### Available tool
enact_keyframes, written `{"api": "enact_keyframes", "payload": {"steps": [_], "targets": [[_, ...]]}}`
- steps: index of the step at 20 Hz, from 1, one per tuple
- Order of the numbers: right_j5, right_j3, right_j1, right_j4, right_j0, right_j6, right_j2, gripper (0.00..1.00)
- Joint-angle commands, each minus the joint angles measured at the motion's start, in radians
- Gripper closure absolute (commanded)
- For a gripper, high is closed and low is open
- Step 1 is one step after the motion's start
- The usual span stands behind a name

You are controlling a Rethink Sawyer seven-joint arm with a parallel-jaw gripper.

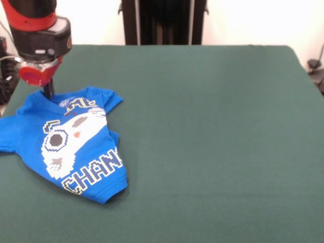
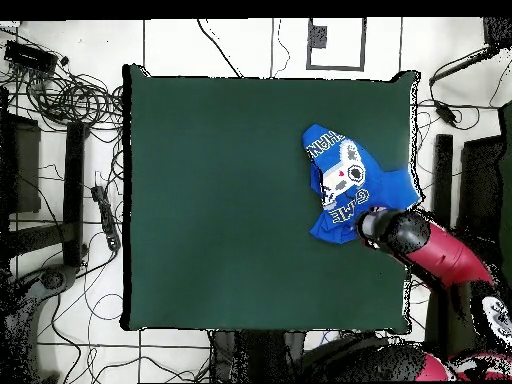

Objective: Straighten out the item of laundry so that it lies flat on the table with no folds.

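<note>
The T-shirt (image 1: 71,144) lies print-up and rumpled at the left side of the table (image 1: 212,131) in the front view, its hem corner nearest the camera and one sleeve cut off by the picture's left edge. Farther back, the gripper (image 1: 48,91) meets the collar. Its fingers are visible beneath the arm's red wrist, closed.
</note>
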Motion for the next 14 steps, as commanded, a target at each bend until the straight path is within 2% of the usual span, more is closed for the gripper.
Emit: {"api": "enact_keyframes", "payload": {"steps": [1, 8, 14], "targets": [[0.139, -0.108, 0.071, -0.017, 0.055, -0.059, 0.067, 1.0], [0.199, -0.146, 0.074, 0.003, 0.087, -0.033, 0.073, 1.0], [0.15, -0.143, 0.112, 0.007, 0.093, -0.013, 0.082, 1.0]]}}
